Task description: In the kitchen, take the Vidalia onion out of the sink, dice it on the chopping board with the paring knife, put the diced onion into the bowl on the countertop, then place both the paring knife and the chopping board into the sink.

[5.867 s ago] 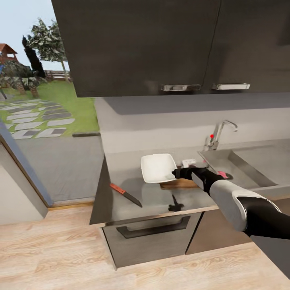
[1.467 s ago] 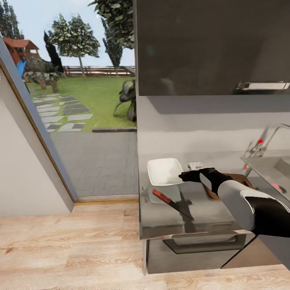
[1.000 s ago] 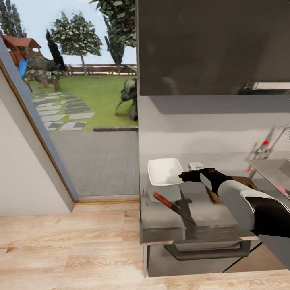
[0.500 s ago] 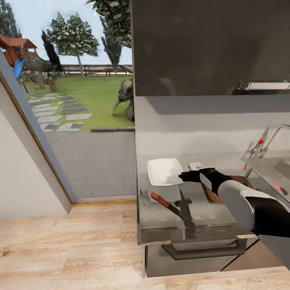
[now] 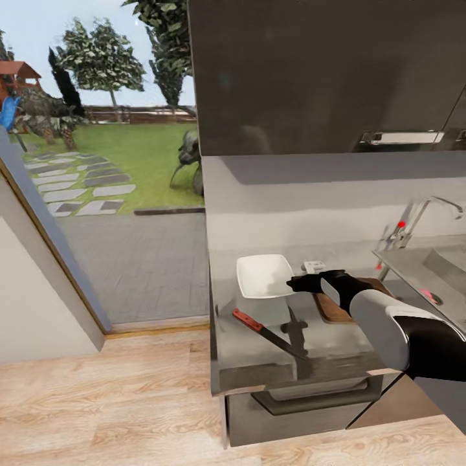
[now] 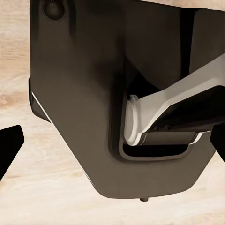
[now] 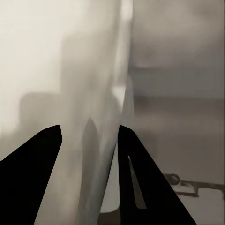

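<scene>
So here's where we're at: our right gripper (image 5: 296, 283) is hanging right at the near-right corner of the shallow white square bowl (image 5: 264, 275), over the glossy grey metal countertop (image 5: 259, 343). In the right wrist view its two dark fingers (image 7: 33, 178) stand with the bowl's rim between them, so the jaws are holding the bowl.

The thing that matters for the next reach is the small slim paring knife with the red handle (image 5: 265, 332). It lies on the worktop in front of the bowl, nearer to us and a bit left of the gripper. Its long axis runs diagonally: red handle toward the far left, dark blade pointing near right. We'd guess the right arm is the one for it once it's free, since it's already close by.

The brown wooden chopping board (image 5: 333, 307) sits just behind our forearm. The stainless-steel sink (image 5: 414, 272) is off to the right, with the pinkish Vidalia onion (image 5: 427, 295) in it.

The left gripper's fingertips (image 6: 10, 145) sit wide apart at the frame edges, over the wooden floor.
</scene>
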`<state>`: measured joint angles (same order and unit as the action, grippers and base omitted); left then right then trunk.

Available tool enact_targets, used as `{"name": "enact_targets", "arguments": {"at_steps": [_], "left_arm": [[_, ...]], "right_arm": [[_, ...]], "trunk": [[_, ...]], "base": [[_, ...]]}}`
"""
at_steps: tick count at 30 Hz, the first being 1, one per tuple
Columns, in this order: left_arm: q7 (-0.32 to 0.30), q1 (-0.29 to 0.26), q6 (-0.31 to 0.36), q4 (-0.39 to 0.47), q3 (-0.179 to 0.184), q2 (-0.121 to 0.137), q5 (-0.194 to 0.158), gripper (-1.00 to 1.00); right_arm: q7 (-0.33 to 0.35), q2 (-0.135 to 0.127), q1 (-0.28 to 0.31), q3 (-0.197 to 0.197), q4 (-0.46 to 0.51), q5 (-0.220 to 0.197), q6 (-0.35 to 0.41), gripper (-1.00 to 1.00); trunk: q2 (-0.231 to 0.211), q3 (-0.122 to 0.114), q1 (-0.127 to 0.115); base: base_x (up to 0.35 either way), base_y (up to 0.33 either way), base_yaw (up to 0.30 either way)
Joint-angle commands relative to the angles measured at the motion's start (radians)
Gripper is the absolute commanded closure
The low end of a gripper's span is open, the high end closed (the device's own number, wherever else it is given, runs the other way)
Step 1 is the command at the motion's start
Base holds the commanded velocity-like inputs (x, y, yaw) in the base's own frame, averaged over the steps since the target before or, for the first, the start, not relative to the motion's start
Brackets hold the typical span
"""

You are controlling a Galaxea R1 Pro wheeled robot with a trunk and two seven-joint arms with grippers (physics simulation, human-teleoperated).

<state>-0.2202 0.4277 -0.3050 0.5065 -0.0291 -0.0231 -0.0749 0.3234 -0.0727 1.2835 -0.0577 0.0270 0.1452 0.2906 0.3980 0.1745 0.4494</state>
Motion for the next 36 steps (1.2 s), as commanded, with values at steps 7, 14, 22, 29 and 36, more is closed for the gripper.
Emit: {"name": "enact_targets", "arguments": {"at_steps": [7, 14, 22, 29, 36], "left_arm": [[-0.008, 0.0, 0.001, 0.001, -0.003, 0.0, -0.008, -1.0], [-0.008, 0.0, 0.001, 0.001, -0.003, 0.0, -0.008, -1.0], [-0.008, 0.0, 0.001, 0.001, -0.003, 0.0, -0.008, -1.0], [-0.008, 0.0, 0.001, 0.003, -0.003, 0.0, -0.008, -1.0], [-0.008, 0.0, 0.001, 0.003, -0.003, 0.0, -0.008, -1.0]], "right_arm": [[0.005, 0.002, 0.0, -0.01, 0.002, 0.009, 0.005, 1.0], [0.005, 0.005, 0.0, -0.01, 0.001, 0.009, 0.005, 1.0], [0.005, 0.004, 0.0, -0.01, 0.001, 0.009, 0.005, 1.0], [0.006, 0.005, 0.0, -0.01, -0.001, 0.008, 0.005, 1.0], [0.005, 0.005, 0.0, -0.01, -0.001, 0.008, 0.005, 1.0]], "trunk": [[0.002, 0.003, 0.001], [0.002, 0.008, 0.001], [0.002, 0.009, 0.001], [0.002, 0.012, 0.001], [0.002, 0.019, 0.001]], "base": [[0.0, 0.0, 0.03], [0.0, 0.0, 0.112], [0.0, 0.0, 0.02], [0.0, 0.0, 0.001], [0.0, 0.0, 0.0]]}}
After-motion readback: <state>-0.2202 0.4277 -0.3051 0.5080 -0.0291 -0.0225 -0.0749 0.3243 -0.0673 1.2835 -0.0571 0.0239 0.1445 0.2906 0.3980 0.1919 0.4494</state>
